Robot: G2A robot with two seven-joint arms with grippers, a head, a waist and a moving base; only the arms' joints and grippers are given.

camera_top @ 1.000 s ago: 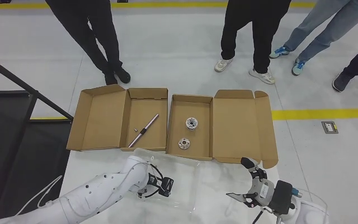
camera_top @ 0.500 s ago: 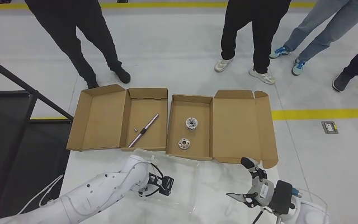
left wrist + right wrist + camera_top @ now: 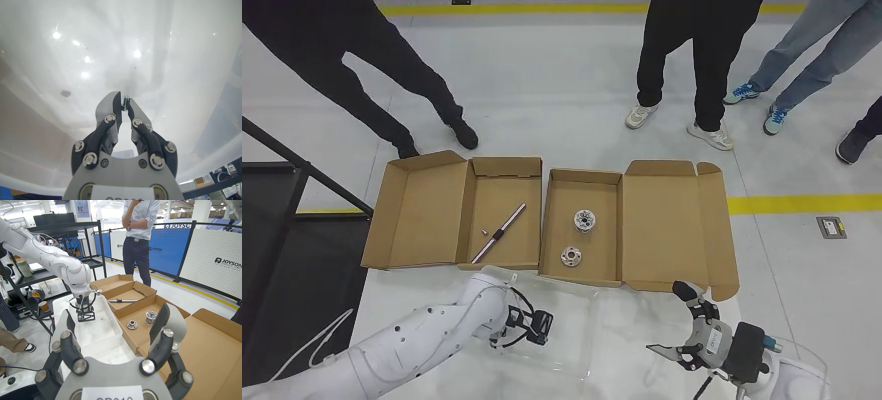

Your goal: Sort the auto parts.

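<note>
The left arm bends in from 8 o'clock in the top view. Its left gripper points down into the white tray. The two fingers pinch a small silver bolt well above the tray floor. The right gripper sits at 5 o'clock, spread wide and holding nothing. Since a second ago the left gripper has slid a tiny bit toward 12 o'clock. The right arm has stayed put.

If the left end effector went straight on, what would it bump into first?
Most likely the floor of the tray: the left end effector points down into it. The bolt it grips sticks out past the tips, so that would probably touch first.
</note>
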